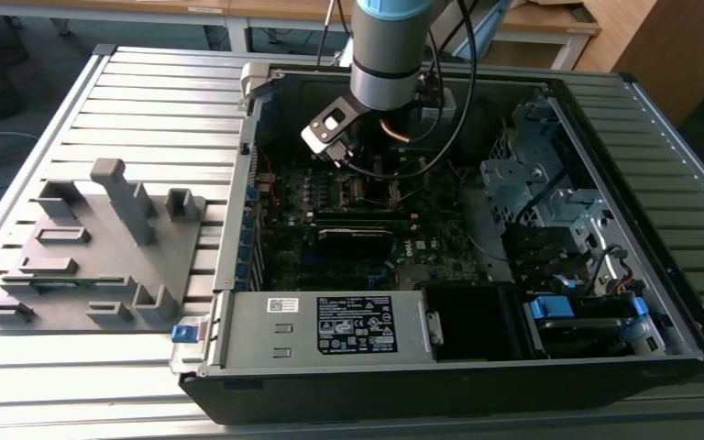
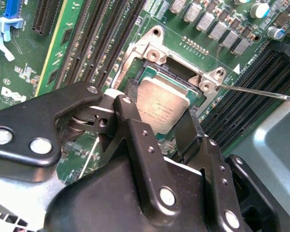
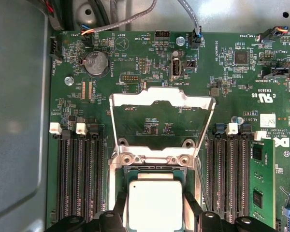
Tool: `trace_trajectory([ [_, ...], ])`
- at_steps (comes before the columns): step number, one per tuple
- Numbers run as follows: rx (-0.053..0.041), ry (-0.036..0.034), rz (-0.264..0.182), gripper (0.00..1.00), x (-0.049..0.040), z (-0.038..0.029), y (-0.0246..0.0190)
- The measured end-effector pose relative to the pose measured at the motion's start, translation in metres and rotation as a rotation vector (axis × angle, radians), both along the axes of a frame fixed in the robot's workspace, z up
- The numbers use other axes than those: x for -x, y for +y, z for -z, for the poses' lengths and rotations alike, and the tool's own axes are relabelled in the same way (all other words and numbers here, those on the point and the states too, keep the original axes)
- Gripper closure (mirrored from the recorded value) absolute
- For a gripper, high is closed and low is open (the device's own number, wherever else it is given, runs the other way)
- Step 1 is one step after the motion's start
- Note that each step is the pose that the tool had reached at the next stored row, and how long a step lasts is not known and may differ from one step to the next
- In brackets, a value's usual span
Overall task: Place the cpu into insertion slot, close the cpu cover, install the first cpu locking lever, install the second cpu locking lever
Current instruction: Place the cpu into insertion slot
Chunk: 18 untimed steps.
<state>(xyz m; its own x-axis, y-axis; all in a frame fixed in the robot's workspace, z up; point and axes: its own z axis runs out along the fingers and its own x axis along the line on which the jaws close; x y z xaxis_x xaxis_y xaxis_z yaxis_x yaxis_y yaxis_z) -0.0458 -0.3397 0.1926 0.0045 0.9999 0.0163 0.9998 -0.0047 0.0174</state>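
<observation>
In both wrist views the cpu [image 2: 163, 102] [image 3: 155, 195], a square silver-grey chip, sits between the two black fingers [image 2: 131, 99] [image 3: 120, 209] of my gripper [image 2: 157, 108] [image 3: 155, 211], which is shut on it. It hangs tilted just above the insertion slot [image 2: 176, 70] [image 3: 154, 173], overlapping the slot's near part. The cpu cover [image 3: 162, 97] stands swung open beyond the slot, with the green board visible through its window. A thin locking lever [image 2: 261, 93] sticks out free beside the slot. In the exterior view my gripper [image 1: 349, 165] reaches down into the open computer case.
Rows of long black memory slots [image 3: 79, 179] [image 3: 229, 174] flank the socket. The case walls [image 1: 254, 101], a drive cage [image 1: 530, 183] and a power supply [image 1: 322, 325] ring the board. A grey fixture plate [image 1: 95, 257] lies on the table at the exterior view's left.
</observation>
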Motion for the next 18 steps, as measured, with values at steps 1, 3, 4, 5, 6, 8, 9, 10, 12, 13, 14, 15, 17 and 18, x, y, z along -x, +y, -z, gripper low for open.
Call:
trace_trajectory([
  [1,0.0,0.0,0.0,0.46,0.0,0.0002,0.0],
  [3,0.0,-0.0001,0.0,0.46,0.0,0.0004,0.0],
  [4,-0.0005,-0.0003,0.0,0.46,-0.0001,0.0006,0.0001],
  [5,-0.0004,-0.0003,0.0,0.46,-0.0001,0.0006,0.0001],
  [6,-0.0004,-0.0003,0.0,0.46,-0.0001,0.0006,0.0001],
  [8,-0.0003,-0.0002,0.0,0.46,0.0,0.0007,0.0001],
  [9,-0.0003,-0.0002,0.0,0.46,0.0,0.0007,0.0],
  [10,-0.0003,-0.0002,0.0,0.46,0.0,0.0007,0.0],
  [12,-0.0003,-0.0002,0.0,0.46,0.0,0.0007,0.0001],
  [13,-0.0009,-0.001,0.0,0.46,-0.0002,0.001,0.0002],
  [14,-0.0011,-0.0008,0.0,0.45,-0.0002,0.0011,0.0002],
  [15,-0.0009,-0.0006,0.0,0.45,-0.0001,0.0011,0.0002],
  [17,-0.0004,-0.0003,0.0,0.39,-0.0001,0.0009,0.0001],
  [18,-0.0004,-0.0003,0.0,0.39,-0.0001,0.0009,0.0001],
])
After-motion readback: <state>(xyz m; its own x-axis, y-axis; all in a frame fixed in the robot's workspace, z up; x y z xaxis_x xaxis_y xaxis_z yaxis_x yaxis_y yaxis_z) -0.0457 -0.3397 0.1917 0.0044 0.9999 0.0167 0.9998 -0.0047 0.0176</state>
